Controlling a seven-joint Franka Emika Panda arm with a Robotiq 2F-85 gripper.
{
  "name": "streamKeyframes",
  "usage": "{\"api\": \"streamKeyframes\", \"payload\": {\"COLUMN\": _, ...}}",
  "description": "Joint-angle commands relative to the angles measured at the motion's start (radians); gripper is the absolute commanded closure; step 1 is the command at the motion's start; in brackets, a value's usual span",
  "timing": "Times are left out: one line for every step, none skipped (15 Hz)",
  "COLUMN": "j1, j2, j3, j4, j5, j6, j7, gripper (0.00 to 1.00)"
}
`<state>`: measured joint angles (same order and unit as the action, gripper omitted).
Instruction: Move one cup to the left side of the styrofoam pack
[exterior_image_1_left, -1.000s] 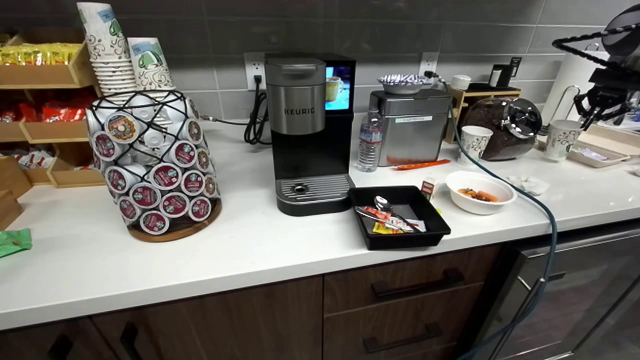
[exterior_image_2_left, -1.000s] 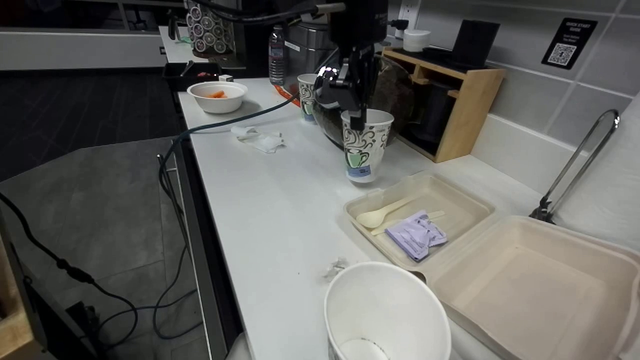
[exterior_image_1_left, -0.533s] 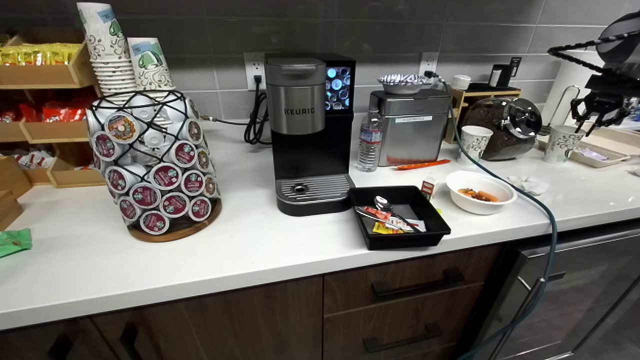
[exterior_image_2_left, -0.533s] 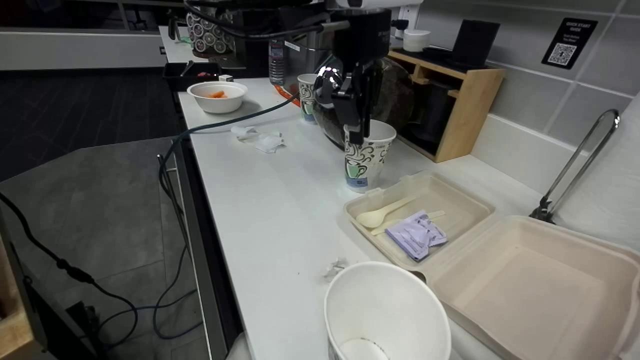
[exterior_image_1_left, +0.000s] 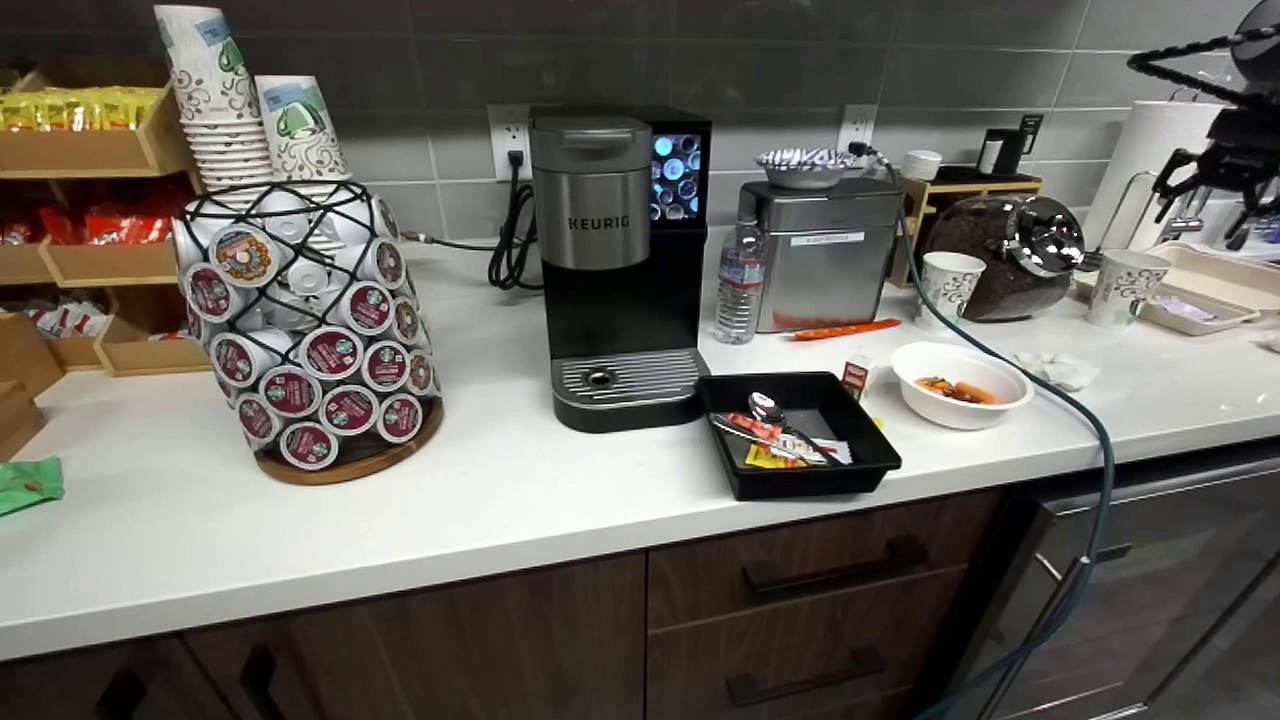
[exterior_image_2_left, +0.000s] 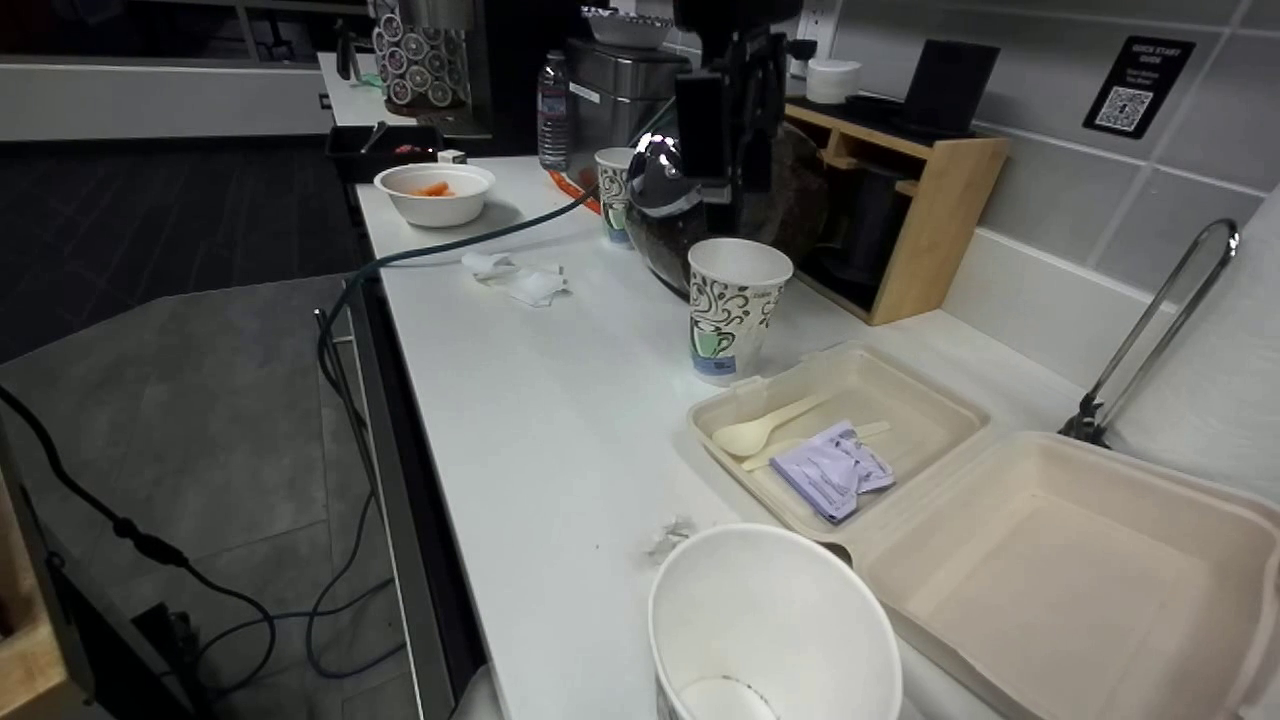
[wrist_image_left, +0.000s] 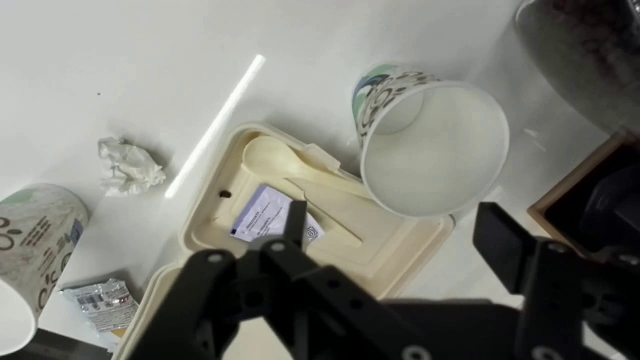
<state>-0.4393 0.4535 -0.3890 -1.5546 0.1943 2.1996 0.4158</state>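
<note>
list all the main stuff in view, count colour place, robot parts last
loose cups: three, printed white, on the counter
styrofoam pack: one, beige, open on the counter
packets: at least one, purple, inside the pack
spoon: one, cream, inside the pack
tray: one, black, by the coffee maker
coffee maker: one, silver and black, by the bottle
pod rack: one, black, by the coffee maker
cup stacks: two, printed white, at the pod rack
bottle: one, clear, by the metal bin
metal bin: one, silver, under the patterned bowl
food bowl: one, white, by the tray
jar: one, dark-filled, by the organizer
organizer: one, tan, by the jar
gripper: one, black, open above the counter
</note>
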Motion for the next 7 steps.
{"api": "streamKeyframes", "payload": {"j1": -0.046, "j2": -0.150, "j3": 0.035, "j4": -0.148, "j5": 0.032, "j6": 0.017, "j7": -0.234, "gripper": 0.00}}
{"api": "streamKeyframes", "payload": {"j1": -0.053, "j2": -0.189, "j3": 0.036, "j4": -0.196, "j5": 0.041, "j6": 0.034, "j7": -0.305, "gripper": 0.00}}
{"api": "streamKeyframes", "payload": {"j1": -0.055, "j2": -0.233, "j3": 0.034, "j4": -0.250, "j5": 0.041, "j6": 0.061, "j7": -0.373, "gripper": 0.00}}
{"api": "streamKeyframes", "payload": {"j1": -0.057, "j2": -0.275, "j3": 0.032, "j4": -0.297, "j5": 0.045, "j6": 0.089, "j7": -0.435, "gripper": 0.00}}
{"api": "streamKeyframes", "payload": {"j1": -0.061, "j2": -0.315, "j3": 0.034, "j4": -0.345, "j5": 0.062, "j6": 0.115, "j7": -0.501, "gripper": 0.00}}
{"api": "streamKeyframes", "payload": {"j1": -0.051, "j2": -0.198, "j3": 0.013, "j4": -0.192, "j5": 0.033, "j6": 0.049, "j7": -0.391, "gripper": 0.00}}
{"api": "streamKeyframes", "payload": {"j1": -0.052, "j2": -0.235, "j3": 0.011, "j4": -0.237, "j5": 0.040, "j6": 0.068, "j7": -0.437, "gripper": 0.00}}
